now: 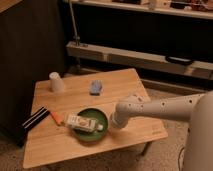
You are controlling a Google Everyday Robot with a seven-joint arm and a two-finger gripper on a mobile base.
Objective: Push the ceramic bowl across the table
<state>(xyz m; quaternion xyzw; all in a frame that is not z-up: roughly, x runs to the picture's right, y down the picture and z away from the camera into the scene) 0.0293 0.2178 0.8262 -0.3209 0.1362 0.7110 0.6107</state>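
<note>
Camera view: hand (114, 121) just beside the ceramic bowl (89, 136), grip state unclear.

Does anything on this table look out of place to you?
A black striped object overhangs the wooden table's left edge; a white bottle lies sideways in the dark green ceramic bowl, claw beside its right rim.

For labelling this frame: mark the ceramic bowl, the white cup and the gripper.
ceramic bowl (94, 115), camera view, bare green inside wall.
white cup (56, 82), camera view, its side wall.
gripper (115, 121), camera view, arm's tip beside the bowl's right rim.
</note>
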